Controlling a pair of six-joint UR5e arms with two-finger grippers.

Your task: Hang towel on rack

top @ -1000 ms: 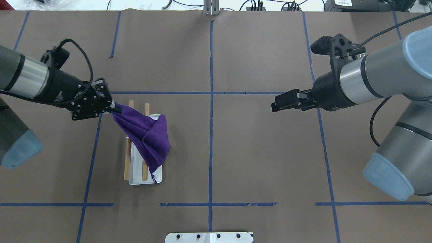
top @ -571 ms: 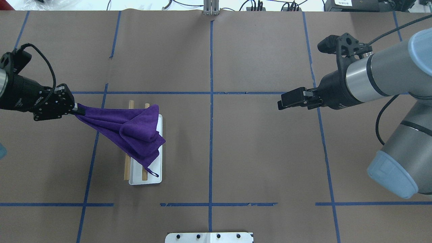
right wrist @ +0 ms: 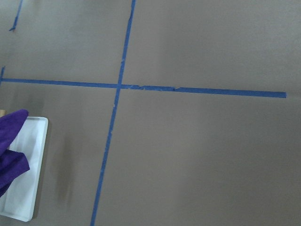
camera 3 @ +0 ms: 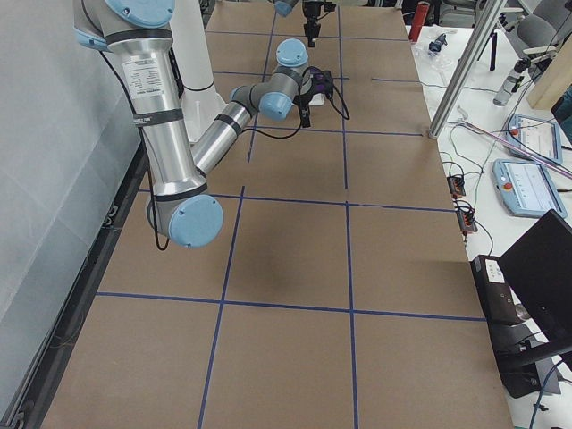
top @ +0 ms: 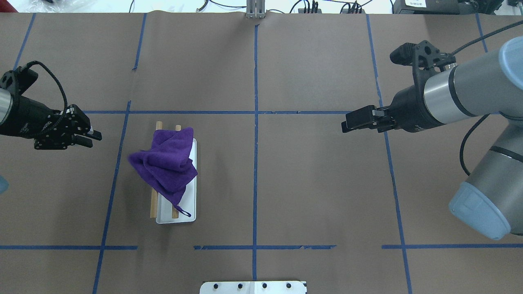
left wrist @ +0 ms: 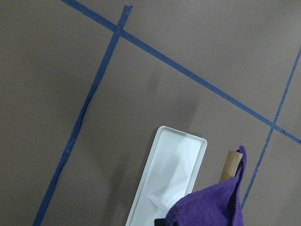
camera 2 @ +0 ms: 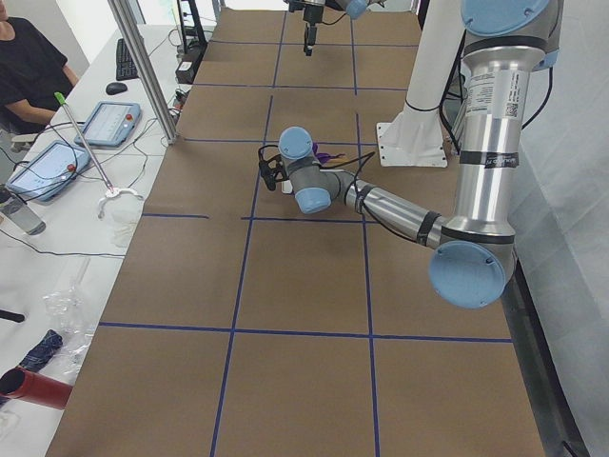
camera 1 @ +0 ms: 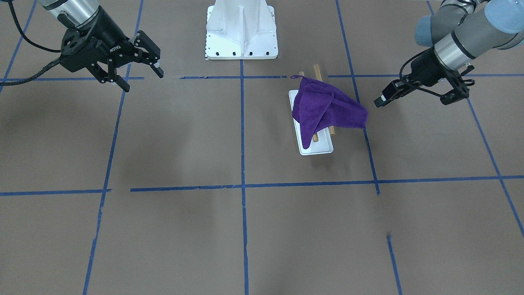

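two grippers hang empty with jaws parted, left gripper (camera 1: 381, 100) near the purple towel (camera 1: 323, 107) draped on the rack (camera 1: 317, 149), right gripper (camera 1: 141, 80) upper left, white pedestal (camera 1: 241, 41) top centre.

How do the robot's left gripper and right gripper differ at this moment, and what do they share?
The left gripper is near the purple towel draped on the rack; the right gripper is far from both, across the table. The right gripper lies nearer the centre blue tape line than the left gripper does. Shared: both have their jaws open and hold nothing.
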